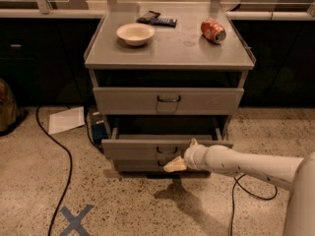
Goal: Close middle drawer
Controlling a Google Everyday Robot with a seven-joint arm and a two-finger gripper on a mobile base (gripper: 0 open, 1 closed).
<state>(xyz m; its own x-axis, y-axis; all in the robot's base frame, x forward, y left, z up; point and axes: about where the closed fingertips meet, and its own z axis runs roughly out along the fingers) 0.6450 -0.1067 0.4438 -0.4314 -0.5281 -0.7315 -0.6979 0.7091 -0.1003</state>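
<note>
The middle drawer (138,149) is a wide, shallow grey drawer with a low front and a small dark wire handle. It stands pulled out of the grey cabinet (167,58). Its tray interior is in shadow. My gripper (180,157) comes in from the right on a white arm. It sits against the drawer's front panel, just right of the handle. The taller-fronted top drawer (169,100) above is nearly flush. The darker bottom drawer front (142,165) shows just below the middle drawer.
On the cabinet top are a cream bowl (135,33), a red can on its side (212,30) and a dark packet (156,18). A black cable (64,171), a white sheet (66,119) and a blue tape cross (75,221) lie on the floor at left. Another cable (246,191) runs under my arm.
</note>
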